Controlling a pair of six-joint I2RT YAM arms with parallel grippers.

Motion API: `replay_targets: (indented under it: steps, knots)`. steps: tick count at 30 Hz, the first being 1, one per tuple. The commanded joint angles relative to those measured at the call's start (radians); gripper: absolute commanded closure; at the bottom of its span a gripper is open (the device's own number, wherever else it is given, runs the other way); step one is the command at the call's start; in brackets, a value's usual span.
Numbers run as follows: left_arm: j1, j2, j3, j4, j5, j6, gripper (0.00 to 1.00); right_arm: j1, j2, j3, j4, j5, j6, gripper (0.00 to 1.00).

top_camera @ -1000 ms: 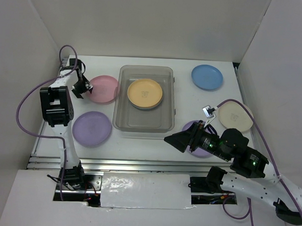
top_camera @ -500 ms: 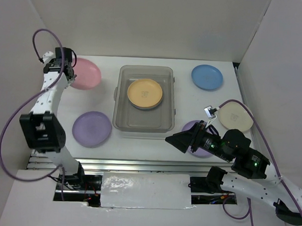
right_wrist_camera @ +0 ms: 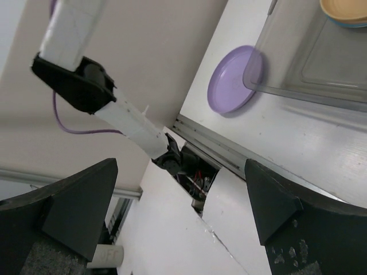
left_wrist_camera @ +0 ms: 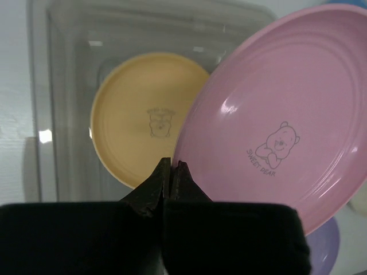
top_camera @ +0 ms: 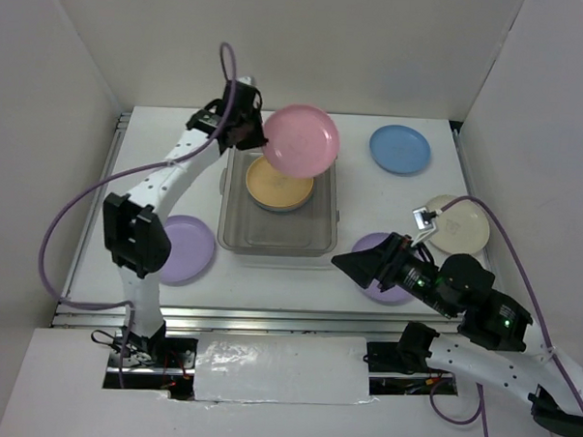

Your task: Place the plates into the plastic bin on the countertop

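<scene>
My left gripper (top_camera: pixel 260 132) (left_wrist_camera: pixel 172 166) is shut on the rim of the pink plate (top_camera: pixel 301 140) (left_wrist_camera: pixel 281 126). It holds the plate tilted in the air over the far end of the plastic bin (top_camera: pixel 276 239) (left_wrist_camera: pixel 40 114). An orange-yellow plate (top_camera: pixel 276 186) (left_wrist_camera: pixel 143 114) lies inside the bin. My right gripper (top_camera: pixel 362 264) (right_wrist_camera: pixel 180 172) stands open and empty above a lavender plate (top_camera: pixel 387 290) near the front edge. Another lavender plate (top_camera: pixel 184 250) (right_wrist_camera: pixel 232 80) lies left of the bin on the countertop (top_camera: pixel 370 198). A blue plate (top_camera: pixel 400 149) and a cream plate (top_camera: pixel 459 226) lie at the right.
White walls (top_camera: pixel 74 93) close in the countertop on three sides. A metal rail (top_camera: pixel 268 317) runs along its front edge. The left arm (top_camera: pixel 163 179) stretches diagonally over the table's left part, partly covering the left lavender plate.
The left gripper closed on the pink plate, dragged it to the far left, then lifted and swung it right over the bin. The right arm shifted slightly.
</scene>
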Motion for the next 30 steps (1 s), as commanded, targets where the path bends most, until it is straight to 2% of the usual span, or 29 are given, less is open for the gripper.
replay_targets:
  steps: [1, 7, 13, 24, 25, 28, 29, 30]
  knots:
    - [-0.032, 0.068, 0.018, -0.027, 0.061, 0.014, 1.0, 0.001, -0.053, 0.055, -0.056, 0.081, 0.032, 0.0]
    - [-0.037, 0.172, 0.009, -0.033, 0.036, -0.015, 1.0, 0.003, -0.105, 0.045, -0.098, 0.101, 0.043, 0.0]
    - [0.001, 0.149, -0.092, 0.013, 0.013, -0.056, 1.0, 0.001, -0.116, 0.018, -0.081, 0.095, 0.041, 0.0]
    - [0.086, 0.226, -0.033, -0.032, 0.026, -0.056, 1.0, 0.001, -0.065, 0.002, -0.026, 0.04, 0.026, 0.0]
    - [0.084, 0.229, -0.028, -0.036, 0.024, -0.056, 0.97, 0.001, -0.064, 0.004, -0.027, 0.037, 0.026, 0.0]
    - [0.079, 0.209, -0.054, -0.027, 0.041, -0.052, 0.78, 0.001, -0.058, 0.004, -0.024, 0.034, 0.025, 0.0]
    - [0.073, 0.18, -0.066, -0.004, 0.044, -0.049, 0.58, 0.001, -0.055, 0.006, -0.023, 0.035, 0.022, 0.0]
    - [0.066, 0.165, -0.088, 0.0, 0.036, -0.053, 0.48, 0.001, -0.053, 0.006, -0.02, 0.032, 0.02, 0.0]
